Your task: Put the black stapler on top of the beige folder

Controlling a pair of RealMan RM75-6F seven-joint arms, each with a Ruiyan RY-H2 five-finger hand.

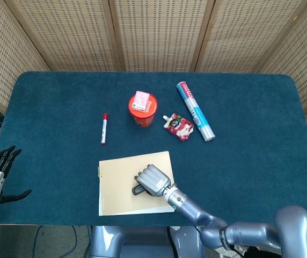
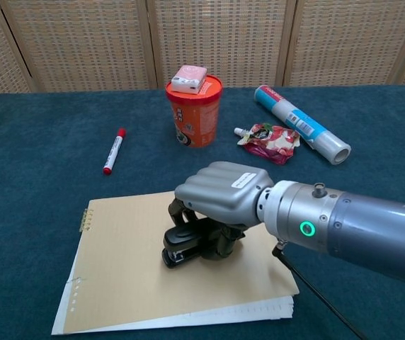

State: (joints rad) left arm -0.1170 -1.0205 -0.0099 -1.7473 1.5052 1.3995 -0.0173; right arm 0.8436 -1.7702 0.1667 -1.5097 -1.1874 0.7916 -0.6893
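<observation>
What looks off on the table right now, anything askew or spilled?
Nothing spilled or damaged. Two small oddities: a pink box sits perched on the lid of the orange cup, and white sheets stick out unevenly under the beige folder along its near edge. The right hand holds the black stapler on the folder.

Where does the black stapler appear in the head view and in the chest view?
Head view: black stapler low, centre-left, gripped by the right hand over the beige folder.
Chest view: stapler lower centre, under the right hand.
Shared landmark: red marker, beyond the folder to the left.
</observation>
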